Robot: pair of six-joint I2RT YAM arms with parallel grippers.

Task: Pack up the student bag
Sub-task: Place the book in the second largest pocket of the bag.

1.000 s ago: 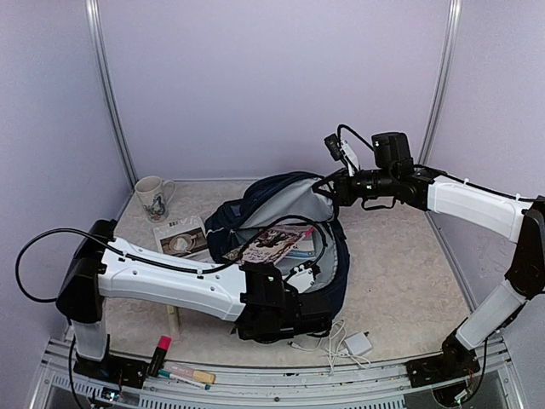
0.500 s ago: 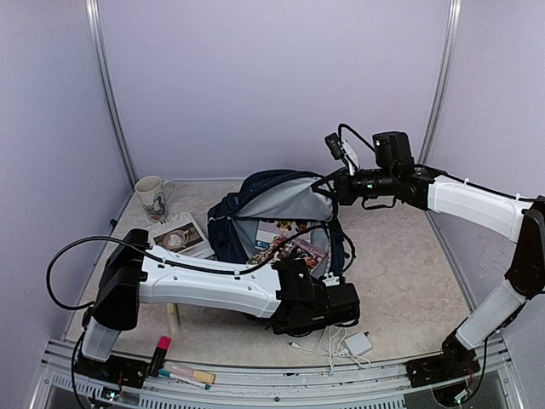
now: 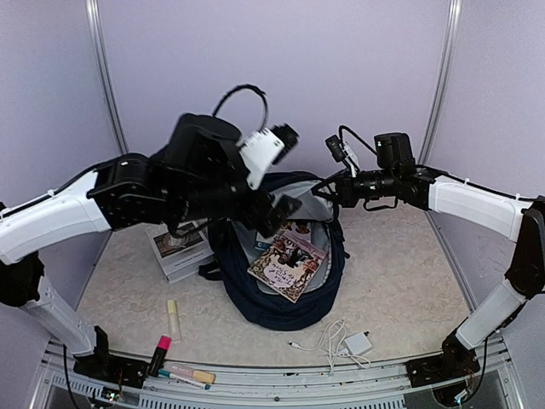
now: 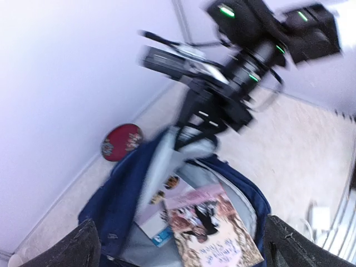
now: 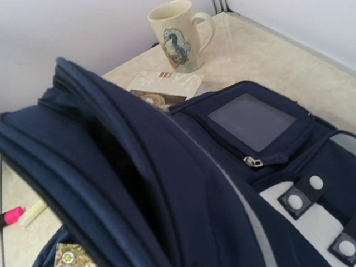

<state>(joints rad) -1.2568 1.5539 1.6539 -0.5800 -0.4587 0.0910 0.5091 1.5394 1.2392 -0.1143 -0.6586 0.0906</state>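
Student bag (image 3: 285,298) lies open at the middle of the worktop (image 3: 400,281), mouth upward, flap raised toward the back edge.

Right pincer (image 3: 332,189): pressed together on the top edge of the flap, pinching the fabric and holding the mouth open. Its own wrist view shows bag cloth at close range, with the mug and flat box beyond.

Left pincer (image 4: 186,253): spread wide and empty, hanging above the bag. The arm is blurred in the overhead view.

Contents: an illustrated book (image 3: 288,260) rests tilted in the mouth, on top of a second book (image 4: 161,236) with blue on its cover. Whether the upper one is fully inside cannot be told.

Not yet packed:
- flat box (image 3: 183,251), just left of the bag
- mug (image 5: 178,33), toward the back left corner
- pale highlighter (image 3: 173,319), pink marker (image 3: 160,345) and pens (image 3: 192,375), at the near edge on the left
- charger with cable (image 3: 358,343), at the near edge just beside the bag

Assessment: the step in hand appears to be fetching the next item. The right pincer should hold the flap high so the mouth does not collapse. The left arm should travel clear of the flap and of the right arm, and approach the flat box from above with the jaws wide. The book may need seating deeper first, or later items could slide off it. The loose cable could snag
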